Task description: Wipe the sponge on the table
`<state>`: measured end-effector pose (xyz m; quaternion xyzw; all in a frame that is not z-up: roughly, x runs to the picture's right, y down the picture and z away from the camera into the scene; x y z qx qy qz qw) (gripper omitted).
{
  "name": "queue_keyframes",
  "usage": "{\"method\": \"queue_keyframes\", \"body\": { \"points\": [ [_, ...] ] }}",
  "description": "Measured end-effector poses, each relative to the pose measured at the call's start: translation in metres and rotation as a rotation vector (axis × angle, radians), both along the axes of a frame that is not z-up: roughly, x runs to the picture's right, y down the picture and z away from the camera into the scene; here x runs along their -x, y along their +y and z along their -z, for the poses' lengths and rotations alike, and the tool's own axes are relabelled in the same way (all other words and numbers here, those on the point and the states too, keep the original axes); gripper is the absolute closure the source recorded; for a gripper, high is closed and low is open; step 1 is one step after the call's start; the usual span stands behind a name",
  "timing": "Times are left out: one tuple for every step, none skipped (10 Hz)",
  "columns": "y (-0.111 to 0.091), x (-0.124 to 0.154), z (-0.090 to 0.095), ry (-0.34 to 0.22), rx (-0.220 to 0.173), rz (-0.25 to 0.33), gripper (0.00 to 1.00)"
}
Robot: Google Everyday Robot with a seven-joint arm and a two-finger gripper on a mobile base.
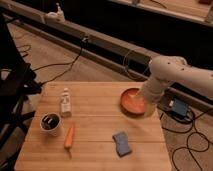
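Observation:
The blue sponge [121, 143] lies flat on the wooden table [100, 97], near the front edge and right of centre. My white arm reaches in from the right, and its gripper [146, 103] hangs well above the right rim of the orange bowl [131, 101]. That puts it well behind the sponge, with nothing of the sponge in it. The arm's last link covers most of the gripper.
On the table's left side stand a small white bottle [65, 102] and a dark-filled white cup [50, 123], with an orange carrot [69, 136] lying beside the cup. A long dark bench [100, 42] runs behind. Cables and a blue box [178, 108] lie on the floor to the right.

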<state>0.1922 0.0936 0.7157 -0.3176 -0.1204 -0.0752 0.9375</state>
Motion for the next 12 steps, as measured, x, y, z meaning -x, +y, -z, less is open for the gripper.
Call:
{"method": "queue_keyframes", "body": {
  "points": [
    [0.005,0.003,-0.003,0.007,-0.011,0.000,0.31],
    [0.013,0.007,-0.007,0.014,-0.030,-0.002,0.31],
    [0.023,0.012,-0.009,0.016,-0.040,-0.004,0.31],
    [0.036,0.015,-0.009,0.020,-0.040,-0.006,0.31],
    [0.049,0.019,-0.008,0.025,-0.034,-0.006,0.31],
    [0.064,0.025,-0.005,0.022,-0.023,-0.002,0.31],
    [0.074,0.031,-0.002,0.014,-0.009,0.004,0.31],
    [0.083,0.036,0.001,0.004,0.004,0.012,0.31],
    [0.083,0.036,0.001,0.004,0.004,0.011,0.31],
    [0.083,0.036,0.001,0.004,0.004,0.011,0.31],
    [0.082,0.036,0.001,0.004,0.003,0.012,0.31],
    [0.081,0.034,0.000,0.007,0.002,0.016,0.31]
  ]
}}
